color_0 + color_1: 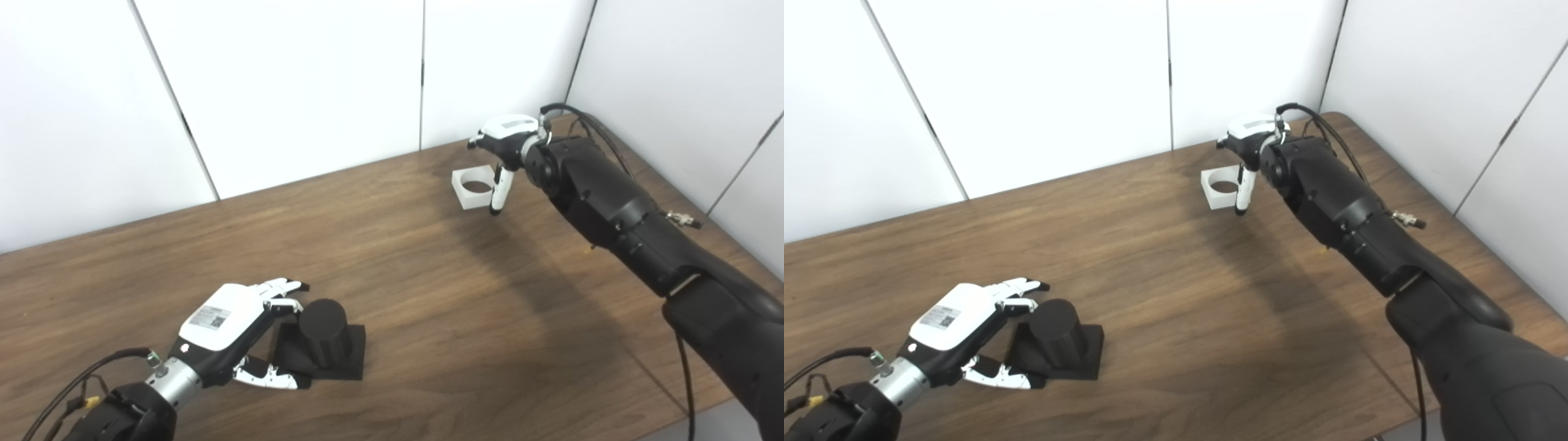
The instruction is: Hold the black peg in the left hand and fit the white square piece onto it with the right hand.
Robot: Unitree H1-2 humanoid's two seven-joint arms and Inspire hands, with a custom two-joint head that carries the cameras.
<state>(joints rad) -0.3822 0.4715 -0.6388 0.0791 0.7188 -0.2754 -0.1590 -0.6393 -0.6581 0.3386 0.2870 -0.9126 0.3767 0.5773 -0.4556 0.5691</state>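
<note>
Left eye view shows the left hand holding the black peg and the right hand still reaching; nothing is lifted yet. The black peg [324,340] stands on its square base on the bench [429,294], near the front left. The left hand [236,327] is around it, fingers above and thumb below, already partly closed. The white square piece [473,187] lies far back on the right. The right hand [505,150] hangs over its edge, one finger pointing down just beside it; it does not yet pinch the piece. Next, I judge, the right hand must close firmly on the white piece before lifting it.
</note>
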